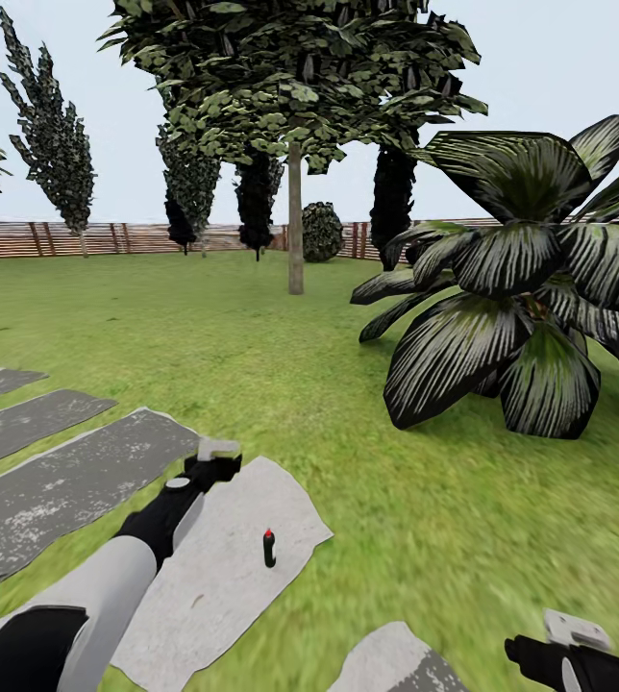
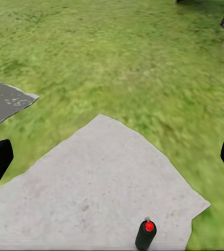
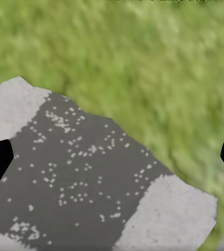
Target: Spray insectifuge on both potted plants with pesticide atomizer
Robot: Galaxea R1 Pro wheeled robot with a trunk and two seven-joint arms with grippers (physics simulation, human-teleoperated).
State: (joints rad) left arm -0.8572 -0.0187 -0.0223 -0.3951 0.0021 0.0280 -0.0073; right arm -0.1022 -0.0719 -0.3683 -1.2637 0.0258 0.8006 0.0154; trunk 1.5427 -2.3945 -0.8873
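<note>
The pesticide atomizer [image 1: 269,549] stands upright near the pale stepping stone's [image 1: 213,577] grass-side edge. The left gripper [image 1: 215,459], jaws spread and empty, hovers beside it. A clumsy approach could topple it onto the lawn [image 1: 252,365].

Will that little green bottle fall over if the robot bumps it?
Probably. The pesticide atomizer stands upright, tall and slim on a narrow base, so a sideways nudge could tip it. It looks round, so it might then roll across the flat stepping stone.
</note>
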